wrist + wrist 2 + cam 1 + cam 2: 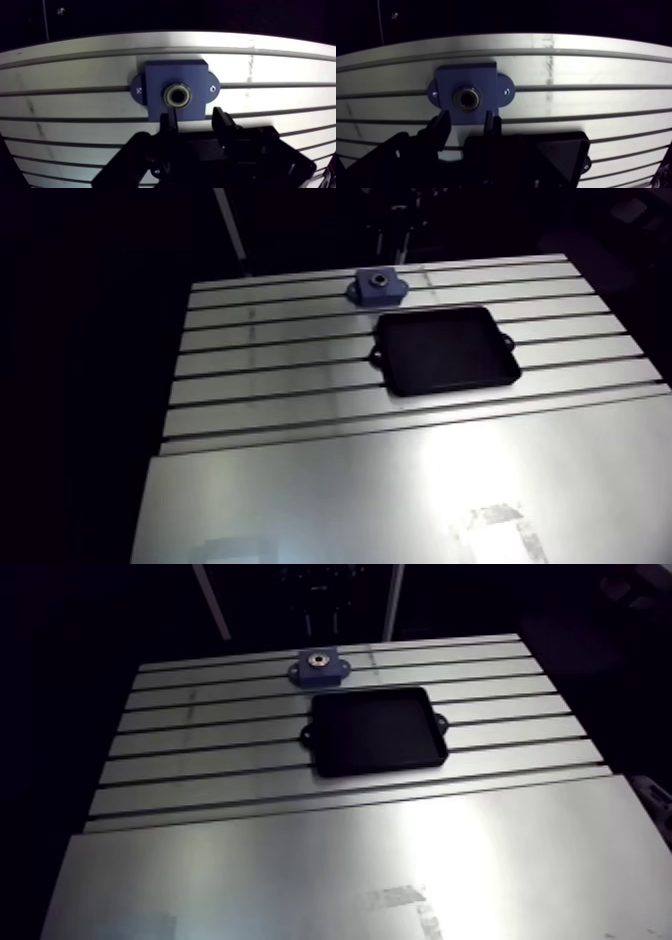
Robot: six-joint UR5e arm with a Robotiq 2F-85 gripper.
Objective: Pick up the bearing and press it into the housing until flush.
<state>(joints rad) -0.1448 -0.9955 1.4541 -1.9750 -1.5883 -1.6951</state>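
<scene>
The blue housing [192,75] stands on the slotted table near its far edge, also seen small in the arm view [379,286]. A metal bearing ring [176,95] sits in its centre bore; how deep it sits I cannot tell. In the wrist view my gripper [195,120] hangs above the near side of the housing. It is open, its two dark fingers [170,120] apart with nothing between them.
A black rectangular tray [445,348] with small lugs lies just on the near side of the housing, partly under the gripper in the wrist view [558,150]. The slotted table [270,388] gives way to a smooth plate [330,498] towards the front.
</scene>
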